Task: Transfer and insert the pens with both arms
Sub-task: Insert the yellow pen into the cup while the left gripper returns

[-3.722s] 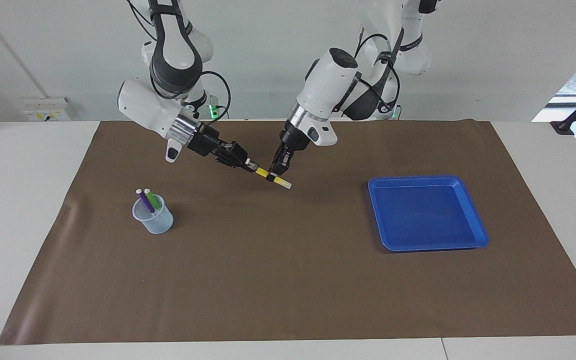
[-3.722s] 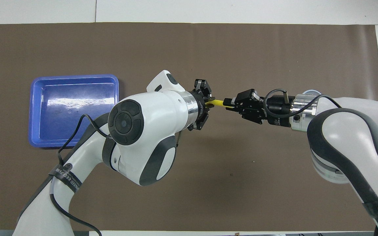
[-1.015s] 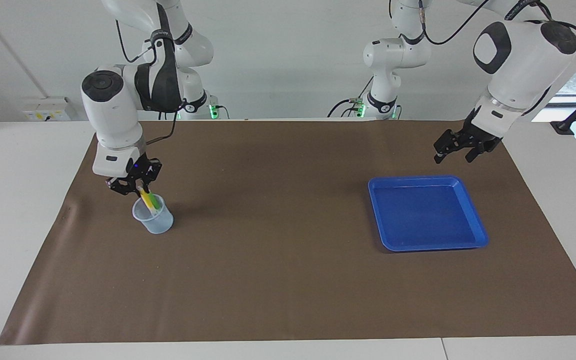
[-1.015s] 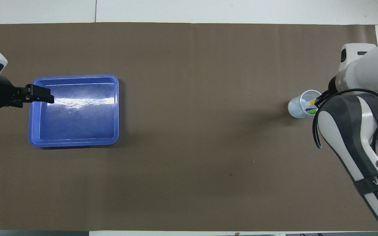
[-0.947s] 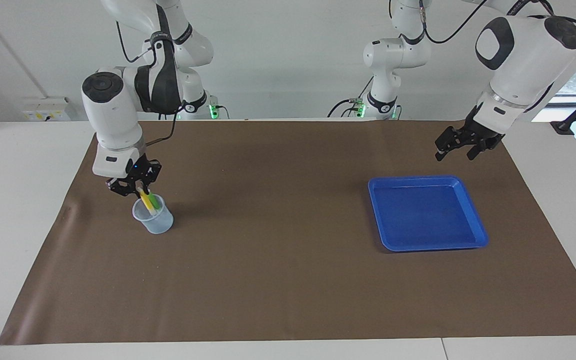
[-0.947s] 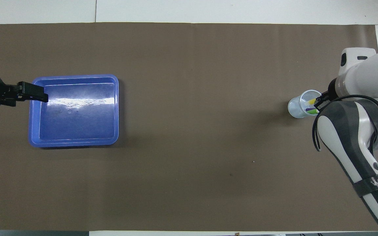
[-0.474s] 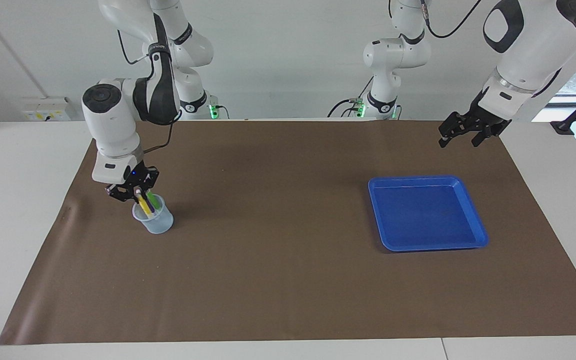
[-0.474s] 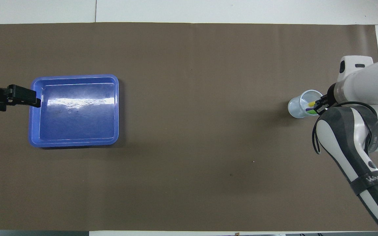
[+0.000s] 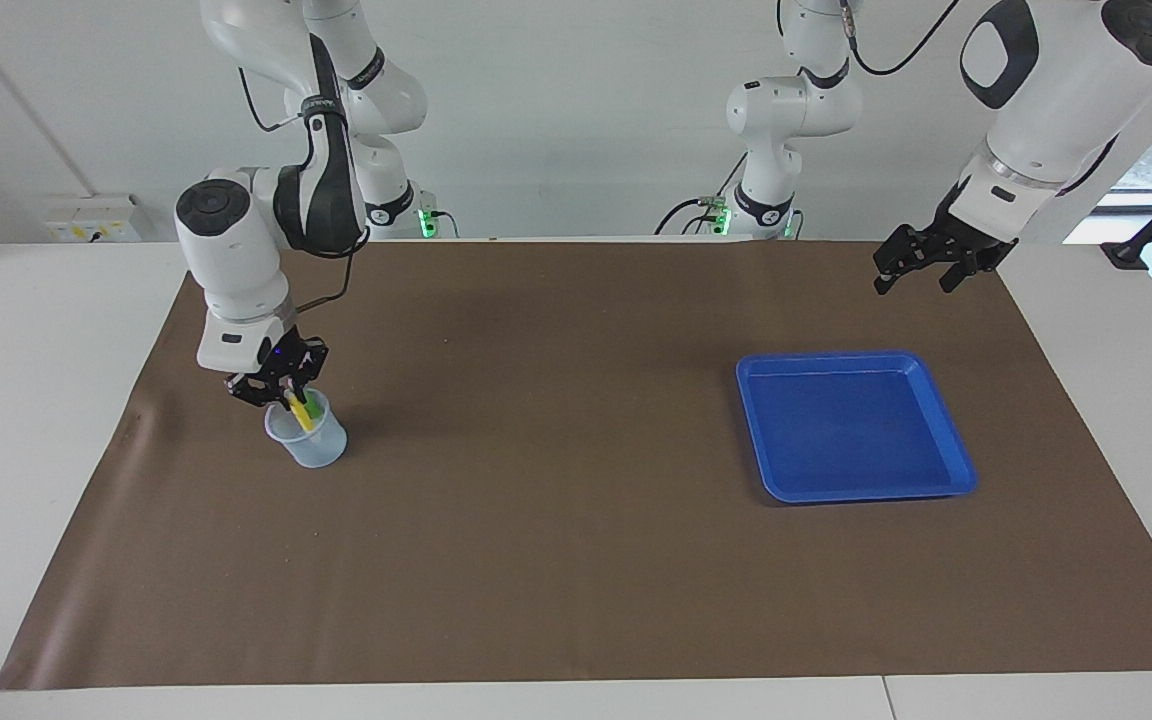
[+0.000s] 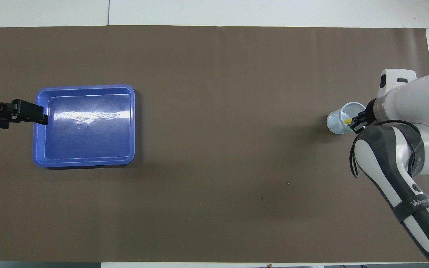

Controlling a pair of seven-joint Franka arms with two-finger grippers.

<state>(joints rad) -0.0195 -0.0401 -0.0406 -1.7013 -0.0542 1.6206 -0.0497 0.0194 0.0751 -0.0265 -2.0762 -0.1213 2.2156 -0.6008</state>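
Gripping yellow pen (image 9: pixel 296 410) apparently, right gripper (image 9: pixel 281 392) over cup rim (image 9: pixel 286 436).

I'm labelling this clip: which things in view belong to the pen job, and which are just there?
Job:
yellow pen, held by right gripper
green pen
clear cup
left gripper, open, waiting

Just there:
blue tray
brown mat

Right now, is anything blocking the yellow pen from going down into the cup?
Nothing visible blocks it. The right pincer holds the yellow pen already partway inside the clear cup, beside the green pen.
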